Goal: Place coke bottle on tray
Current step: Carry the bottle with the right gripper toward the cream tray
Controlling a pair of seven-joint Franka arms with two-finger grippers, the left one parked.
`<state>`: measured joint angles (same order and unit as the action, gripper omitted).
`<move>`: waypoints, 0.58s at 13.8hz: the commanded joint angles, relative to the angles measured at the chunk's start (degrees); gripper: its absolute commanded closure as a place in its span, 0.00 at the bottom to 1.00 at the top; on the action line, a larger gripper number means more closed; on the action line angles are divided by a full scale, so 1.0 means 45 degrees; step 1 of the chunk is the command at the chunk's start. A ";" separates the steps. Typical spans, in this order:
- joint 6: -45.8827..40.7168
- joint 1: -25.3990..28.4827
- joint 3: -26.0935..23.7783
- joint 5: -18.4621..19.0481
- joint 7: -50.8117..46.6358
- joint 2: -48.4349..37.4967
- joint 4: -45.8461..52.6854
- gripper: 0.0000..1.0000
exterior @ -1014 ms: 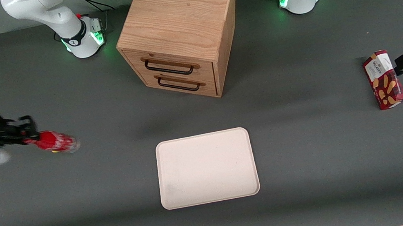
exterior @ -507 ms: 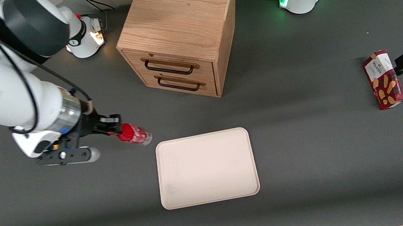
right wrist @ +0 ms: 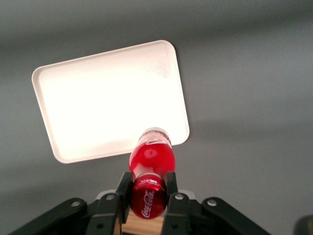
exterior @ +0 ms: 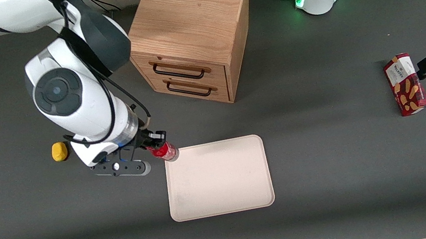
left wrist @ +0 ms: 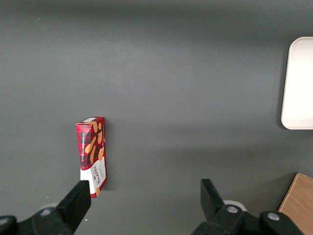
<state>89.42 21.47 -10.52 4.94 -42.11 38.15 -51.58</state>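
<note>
My right gripper (exterior: 154, 146) is shut on the cap end of the small red coke bottle (exterior: 165, 151) and holds it pointing straight down in the air. The bottle's clear base hangs over the corner of the cream tray (exterior: 225, 187) that lies nearest the working arm's end and the drawer box. In the right wrist view the gripper (right wrist: 147, 188) clamps the red cap between both fingers, the coke bottle (right wrist: 152, 156) points down at the tray's edge, and the tray (right wrist: 98, 107) lies flat and bare below it.
A wooden drawer box (exterior: 191, 31) with two drawers stands farther from the front camera than the tray. A small yellow object (exterior: 59, 151) lies on the table beside the working arm. A red snack box (exterior: 406, 84) lies toward the parked arm's end and shows in the left wrist view (left wrist: 92, 155).
My right arm has carried the bottle from the working arm's end of the table toward the tray; the bottle's base now hangs over the tray's corner. The yellow object has come into view.
</note>
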 commanded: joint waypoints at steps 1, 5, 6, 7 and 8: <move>0.0613 -0.0006 -0.0027 0.0620 -0.0290 0.0856 0.0739 1.00; 0.1941 -0.0045 0.0052 0.0719 -0.0290 0.1696 0.0700 1.00; 0.2215 -0.0065 0.0052 0.0719 -0.0290 0.1872 0.0642 1.00; 0.2450 -0.0084 0.0071 0.0757 -0.0290 0.2009 0.0545 1.00; 0.2568 -0.0084 0.0168 0.0758 -0.0309 0.2223 0.0544 1.00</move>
<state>100.14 21.02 -9.94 6.98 -42.12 46.03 -51.52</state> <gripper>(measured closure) 0.687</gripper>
